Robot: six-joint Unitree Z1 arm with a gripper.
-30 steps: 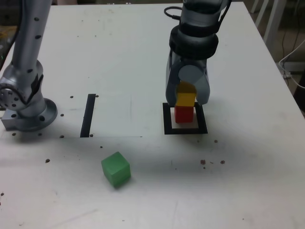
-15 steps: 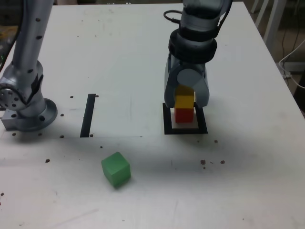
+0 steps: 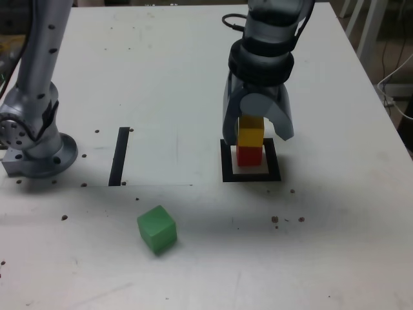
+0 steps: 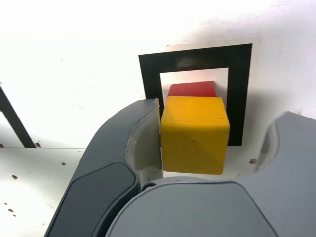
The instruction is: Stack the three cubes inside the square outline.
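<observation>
Jaws open, your gripper (image 3: 258, 136) isn't clamped on anything. One finger is right up against or just beside the yellow cube (image 4: 195, 140); can't tell if it touches. The other finger stands clear, with a visible gap to the cube in the wrist view.

Yellow sits upright on the red cube (image 3: 249, 156), between your fingers. Red is inside the square outline (image 3: 228, 163), on its white centre, partly hidden under yellow. Can't tell how exactly the two line up. The outline lies flat on the bench (image 3: 174, 64), well in from the far edge and closer to the exterior view's right edge of the bench than your arm base (image 3: 44, 158) is.

Green cube (image 3: 157, 228) is on the bench, outside the outline, apart from the stack. It's toward the exterior view's left and farther from the bench's far edge than the outline, turned so a corner points at the camera. Black strip (image 3: 119, 157) lies flat between your arm base and the outline. Small dark specks dot the bench.
</observation>
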